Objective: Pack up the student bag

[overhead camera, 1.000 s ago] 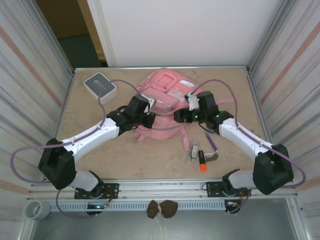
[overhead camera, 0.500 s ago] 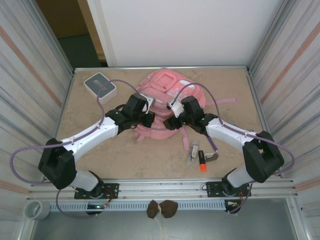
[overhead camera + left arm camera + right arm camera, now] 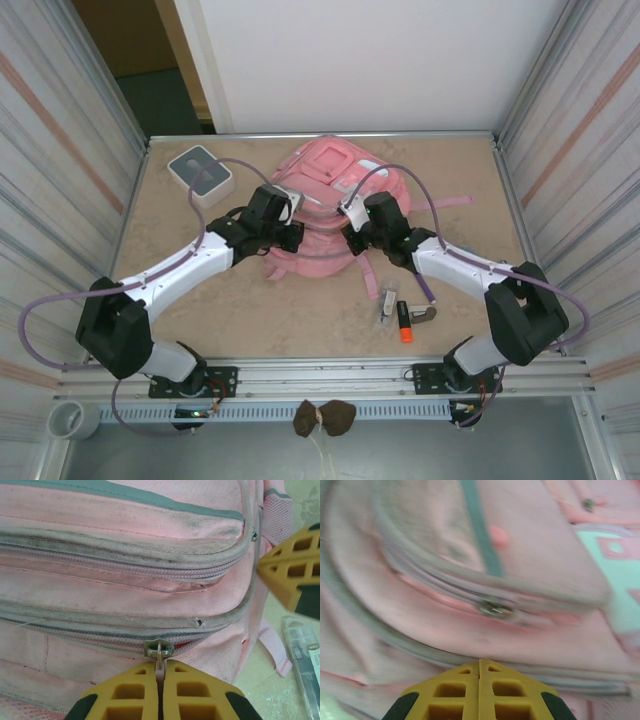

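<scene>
The student bag [image 3: 325,190], a large pink backpack, lies at the back middle of the table. My left gripper [image 3: 296,238] is at its near left side. In the left wrist view the left gripper [image 3: 160,669] is shut on the pale pull tab of a metal zip slider [image 3: 159,647] on the bag [image 3: 125,525]. My right gripper [image 3: 352,238] is at the bag's near middle. In the blurred right wrist view the right gripper [image 3: 479,663] is shut with nothing between its fingers, tips against the fabric just below another zip slider [image 3: 495,609]. The right gripper's yellow fingers [image 3: 287,570] appear at the right of the left wrist view.
A small grey-and-white square box [image 3: 200,172] sits at the back left. In front of the bag on the right lie a purple pen [image 3: 423,283], an orange marker [image 3: 403,322], a clear case [image 3: 386,305] [image 3: 302,645] and a small grey item [image 3: 425,315]. Metal walls enclose the table.
My right arm swung left from the bag's right side to its near middle and came down a little. My left gripper has stayed at the bag's near left side.
</scene>
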You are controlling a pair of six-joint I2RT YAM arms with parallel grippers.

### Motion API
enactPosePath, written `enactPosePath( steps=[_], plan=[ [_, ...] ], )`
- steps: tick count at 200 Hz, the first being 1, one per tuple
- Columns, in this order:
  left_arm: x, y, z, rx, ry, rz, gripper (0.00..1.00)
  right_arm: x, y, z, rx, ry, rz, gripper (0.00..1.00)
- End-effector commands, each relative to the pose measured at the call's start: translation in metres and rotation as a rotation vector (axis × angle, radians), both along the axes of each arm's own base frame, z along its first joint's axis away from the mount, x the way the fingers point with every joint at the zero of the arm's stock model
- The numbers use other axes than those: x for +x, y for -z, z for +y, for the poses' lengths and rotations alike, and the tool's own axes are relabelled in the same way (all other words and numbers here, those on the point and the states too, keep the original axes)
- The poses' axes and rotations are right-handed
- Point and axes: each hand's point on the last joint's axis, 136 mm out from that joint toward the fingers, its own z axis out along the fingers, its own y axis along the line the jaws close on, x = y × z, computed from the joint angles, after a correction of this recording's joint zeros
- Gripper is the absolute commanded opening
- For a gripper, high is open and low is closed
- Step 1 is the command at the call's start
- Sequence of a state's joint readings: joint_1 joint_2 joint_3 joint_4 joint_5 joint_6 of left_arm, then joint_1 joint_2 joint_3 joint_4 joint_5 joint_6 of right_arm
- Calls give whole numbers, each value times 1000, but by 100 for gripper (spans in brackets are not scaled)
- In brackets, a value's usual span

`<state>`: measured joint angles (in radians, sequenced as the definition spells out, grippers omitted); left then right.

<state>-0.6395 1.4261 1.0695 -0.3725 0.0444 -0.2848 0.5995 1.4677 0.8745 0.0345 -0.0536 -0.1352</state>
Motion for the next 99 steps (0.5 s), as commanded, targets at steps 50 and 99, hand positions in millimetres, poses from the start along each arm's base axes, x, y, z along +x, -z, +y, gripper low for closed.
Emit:
enactPosePath(
  steps=[50,99],
  plan=[
    [-3,-37,-5,-108,49,-54,0,-18,-42,12,67,-125,-143,40],
    [-3,-39,-6,-114,52,-52,0,-23,-41,46,13,-308,-239,58]
  ],
)
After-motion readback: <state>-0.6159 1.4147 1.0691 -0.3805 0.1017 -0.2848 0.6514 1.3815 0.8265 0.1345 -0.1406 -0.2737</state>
